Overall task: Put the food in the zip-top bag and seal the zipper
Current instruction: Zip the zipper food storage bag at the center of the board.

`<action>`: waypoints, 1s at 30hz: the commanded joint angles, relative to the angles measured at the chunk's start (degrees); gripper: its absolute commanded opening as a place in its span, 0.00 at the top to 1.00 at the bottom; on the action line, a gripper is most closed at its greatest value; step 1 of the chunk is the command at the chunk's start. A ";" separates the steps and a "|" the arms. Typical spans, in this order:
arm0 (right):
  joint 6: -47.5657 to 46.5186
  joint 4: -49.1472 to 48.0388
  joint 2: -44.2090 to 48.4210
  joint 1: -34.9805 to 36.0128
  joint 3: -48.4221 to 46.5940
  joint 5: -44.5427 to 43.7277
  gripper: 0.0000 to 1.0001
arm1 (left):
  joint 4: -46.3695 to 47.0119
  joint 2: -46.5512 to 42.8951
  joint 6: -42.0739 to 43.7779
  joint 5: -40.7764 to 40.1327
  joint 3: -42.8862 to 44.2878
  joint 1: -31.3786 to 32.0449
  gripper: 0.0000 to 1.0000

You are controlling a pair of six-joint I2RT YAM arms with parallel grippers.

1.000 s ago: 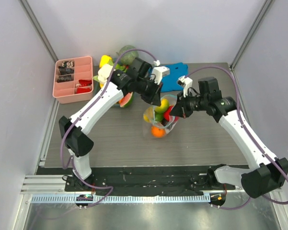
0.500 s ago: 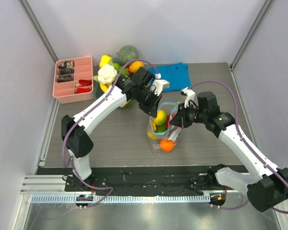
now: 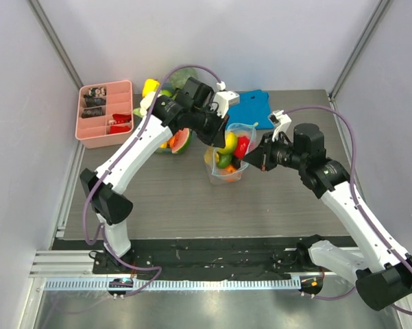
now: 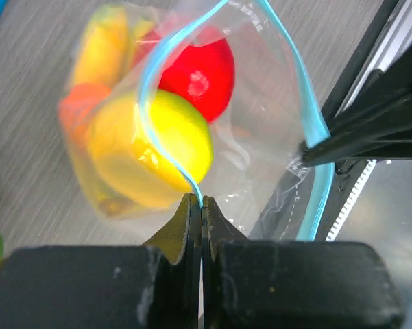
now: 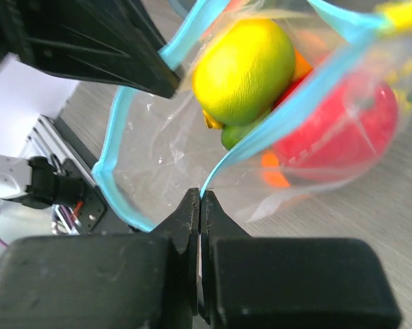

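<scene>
Top external
Zip-top bag (image 3: 229, 166): near the middle of the grey table (image 3: 158, 199), held up by its mouth between the two arms; whether its bottom touches the table cannot be told.
Food: lemon (image 3: 228, 142), red apple (image 3: 242, 147) and orange (image 3: 226, 172) inside the bag.
Left gripper (image 3: 221, 139): at the bag's left rim, jaws pressed together.
Right gripper (image 3: 256, 160): at the bag's right rim, jaws pressed together.
Surroundings: blue cloth (image 3: 251, 107) behind the bag, watermelon slice (image 3: 181, 142) to its left, pink tray (image 3: 104, 114) at far left.

Left wrist
Left gripper (image 4: 201, 204): fingertips pinch the near run of the zipper (image 4: 147, 83).
Mouth: gaping, the two blue strips well apart.
Right gripper (image 4: 307, 149): nips the opposite strip.
Contents: lemon (image 4: 158, 147) nearest, red apple (image 4: 200, 71) behind it.

Right wrist
Right gripper (image 5: 200, 197): jaws closed on the zipper (image 5: 296, 115).
Left gripper (image 5: 170, 85): dark fingers on the far strip.
Contents: lemon (image 5: 244, 68) uppermost, red apple (image 5: 344, 130) beside it.
</scene>
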State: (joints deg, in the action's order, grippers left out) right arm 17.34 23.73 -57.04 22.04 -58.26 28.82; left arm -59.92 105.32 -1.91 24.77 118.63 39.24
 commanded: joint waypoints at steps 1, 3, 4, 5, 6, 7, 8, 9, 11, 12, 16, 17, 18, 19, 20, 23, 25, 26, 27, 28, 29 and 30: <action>-3.01 0.62 -0.89 0.19 0.70 -0.70 0.99 | 1.98 -0.89 -2.90 0.01 1.44 -2.15 1.00; -3.37 0.36 -0.53 0.19 0.43 -1.74 0.99 | 7.34 -4.32 -2.84 0.89 -3.13 -3.39 1.00; -3.46 0.18 -0.79 0.19 0.86 -2.36 0.99 | 8.23 -4.85 -2.83 0.37 -4.71 -2.60 1.00; -3.37 -1.12 -1.23 0.11 1.91 -2.54 0.99 | 8.85 -4.68 -3.01 0.97 -9.16 -2.07 1.00; -3.28 -1.49 -2.11 0.11 4.53 -2.63 0.99 | 7.81 -3.73 -2.92 3.33 -10.86 -1.02 1.00; -3.72 -2.10 -4.64 0.19 6.04 -2.89 0.99 | 6.58 -2.32 -2.92 4.13 -12.09 0.03 1.00; -4.42 -2.80 -5.79 0.19 7.27 -2.37 0.99 | 5.53 1.17 -2.66 5.19 -13.32 1.87 1.00; -5.29 -2.72 -6.94 0.11 8.15 -1.41 0.99 | 3.17 2.60 -2.31 6.33 -14.38 2.41 1.00; -6.44 -1.50 -7.83 0.11 7.64 0.79 0.99 | 4.10 2.97 -3.79 5.46 -15.53 2.16 1.00; -6.45 -0.79 -7.48 0.19 5.89 1.76 0.99 | 4.98 1.83 -4.41 3.98 -15.71 1.72 1.00; -1.36 -2.53 -2.65 0.37 2.54 5.19 0.99 | 10.70 -4.32 -6.26 3.35 -11.15 -0.66 1.00; 1.44 -4.46 -1.16 0.46 2.54 4.85 0.99 | 9.92 -4.68 -4.61 3.79 -9.22 -0.40 1.00; 2.16 -5.17 -0.71 0.54 2.80 4.58 0.99 | 8.69 -4.42 -4.16 4.40 -7.55 0.56 1.00; 2.95 -5.88 -0.53 0.89 2.97 4.32 0.99 | 6.51 -4.07 -3.63 6.41 -5.01 0.92 0.99; 4.09 -6.41 -0.79 1.07 3.06 3.71 0.99 | 5.61 -3.81 -3.28 7.04 -4.38 1.36 0.97; 5.68 -7.55 -1.50 1.07 5.16 3.00 0.99 | 4.55 -2.75 -3.45 9.40 -4.98 2.24 0.94; 7.53 -8.69 -1.76 1.34 6.49 2.47 0.99 | 4.37 -1.79 -3.71 10.20 -5.60 3.03 0.93; 7.79 -9.48 -1.76 1.68 7.36 2.12 0.99 | 4.72 -1.52 -3.80 10.73 -6.04 3.29 0.93; 8.14 -9.84 -2.02 1.69 7.81 0.64 0.99 | 5.33 -1.34 -4.32 11.25 -6.48 3.56 0.94; 8.58 -10.54 -1.94 1.77 8.16 0.02 0.99 | 5.86 -1.17 -4.50 12.22 -7.09 3.91 0.93; 8.93 -10.98 -1.94 1.78 8.86 -0.60 0.99 | 6.56 -1.08 -4.59 12.75 -8.49 4.35 0.93; 9.20 -11.33 -2.03 1.69 9.21 -1.30 0.99 | 7.18 -0.99 -4.42 12.75 -9.20 4.61 0.93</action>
State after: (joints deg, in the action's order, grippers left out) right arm 23.44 17.69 -58.94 23.42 -50.39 30.48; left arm -54.81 103.68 -5.98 32.93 111.90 42.68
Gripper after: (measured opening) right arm 0.020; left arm 0.070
